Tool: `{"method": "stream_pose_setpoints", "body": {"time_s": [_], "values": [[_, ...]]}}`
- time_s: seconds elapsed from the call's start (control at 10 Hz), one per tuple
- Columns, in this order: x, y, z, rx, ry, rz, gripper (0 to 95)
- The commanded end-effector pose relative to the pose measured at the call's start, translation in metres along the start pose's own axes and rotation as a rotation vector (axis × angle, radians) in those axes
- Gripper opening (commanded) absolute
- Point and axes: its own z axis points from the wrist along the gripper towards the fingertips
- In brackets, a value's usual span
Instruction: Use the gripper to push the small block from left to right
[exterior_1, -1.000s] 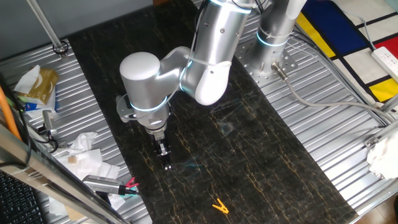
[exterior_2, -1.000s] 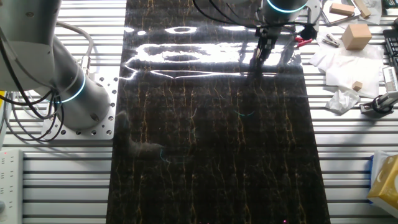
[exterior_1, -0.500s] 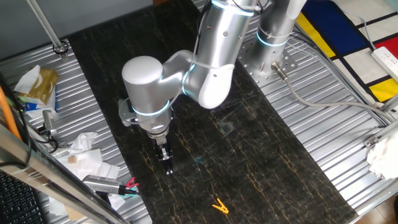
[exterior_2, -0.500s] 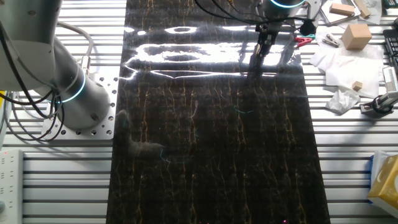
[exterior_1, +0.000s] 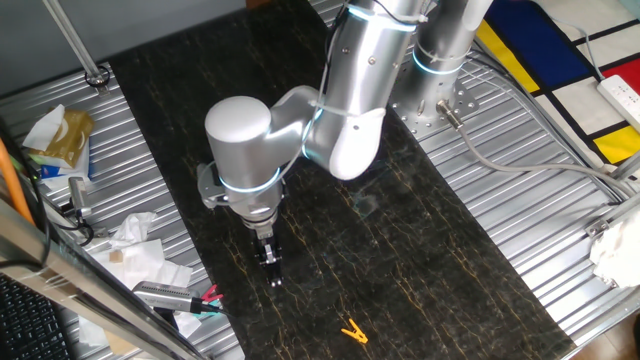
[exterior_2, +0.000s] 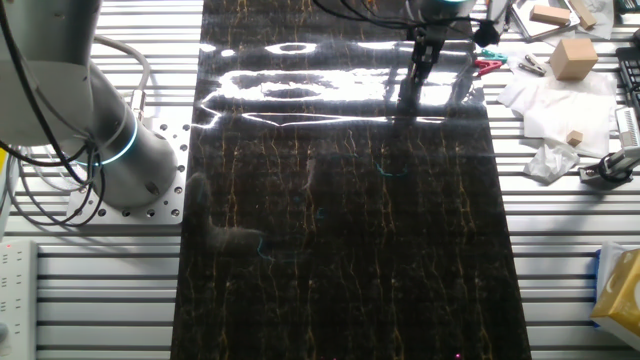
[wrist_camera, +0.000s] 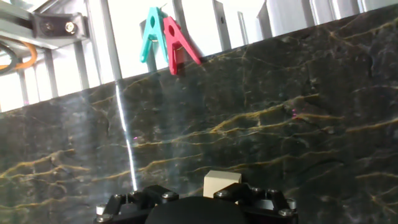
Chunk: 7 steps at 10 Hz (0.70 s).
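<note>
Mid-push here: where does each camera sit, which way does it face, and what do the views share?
One fixed view: high, off one side of the dark mat, looking down; shows the arm and end effector.
Other fixed view: high on the opposite side, looking across the mat; shows the arm base and the end effector far off.
Hand view: on the hand, looking along the fingers; shows the block at the fingers.
Shared: red and teal clips appear in all three views.
</note>
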Motion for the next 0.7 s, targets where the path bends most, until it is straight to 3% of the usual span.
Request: {"method": "stream_pose_setpoints", "body": {"time_s": [0.1,0.7], "values": [[0.001,0.006,-0.001,-0.008,-0.005,0.012,76.0],[-0.001,0.033,0.001,-0.011,-0.007,0.051,76.0]]}}
